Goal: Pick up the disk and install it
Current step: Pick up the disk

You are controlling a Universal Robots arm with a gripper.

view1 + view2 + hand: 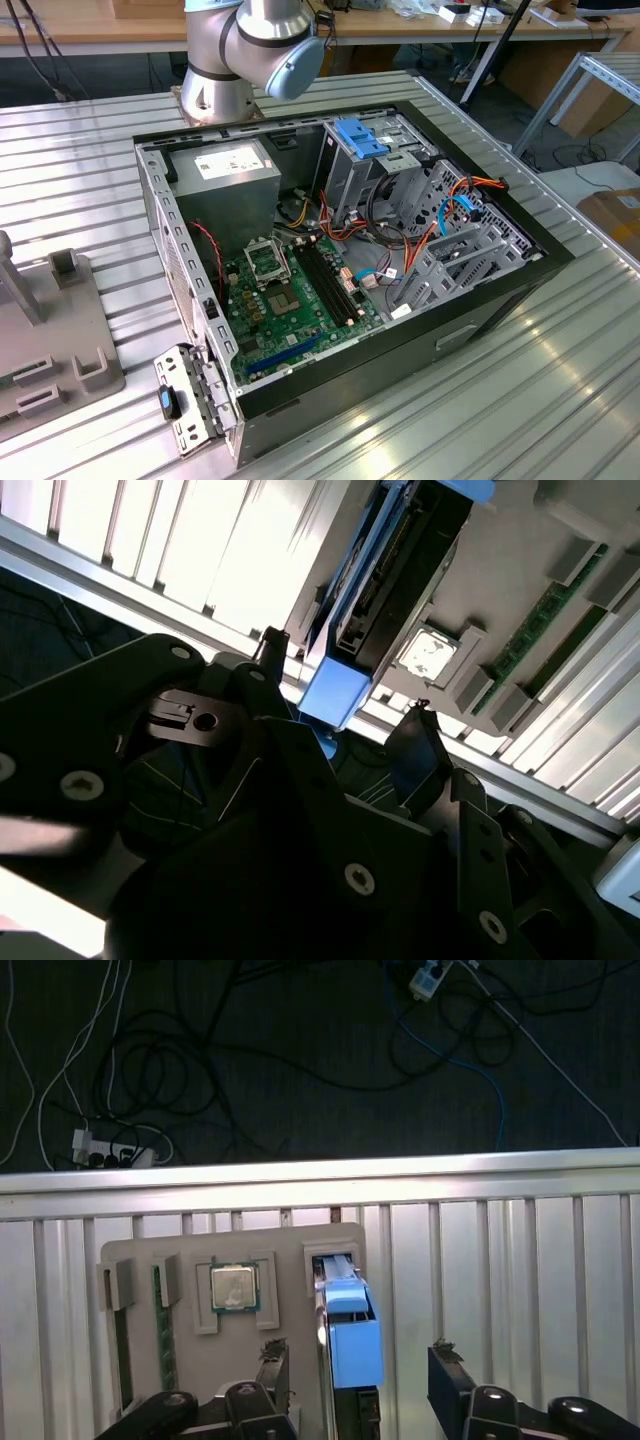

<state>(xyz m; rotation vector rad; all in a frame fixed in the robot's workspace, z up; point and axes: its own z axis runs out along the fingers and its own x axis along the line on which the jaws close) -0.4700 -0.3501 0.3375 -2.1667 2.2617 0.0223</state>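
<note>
One open computer case [420, 340] sits on the slatted table [500, 400] in the exterior view. In the first wrist view the disk [352, 1340] stands on edge in a grey tray [280, 1245], between the spread fingers of the claw [357, 1362], touching neither. The second wrist view shows the same.

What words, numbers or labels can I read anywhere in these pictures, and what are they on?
No text here can be read.
White label on the grey power-supply box, exterior view: print is there, but too small to read.
Processor chip, first wrist view: its markings are too blurred to read.
Disk in its blue carrier, first wrist view: seen edge-on, nothing readable.
</note>
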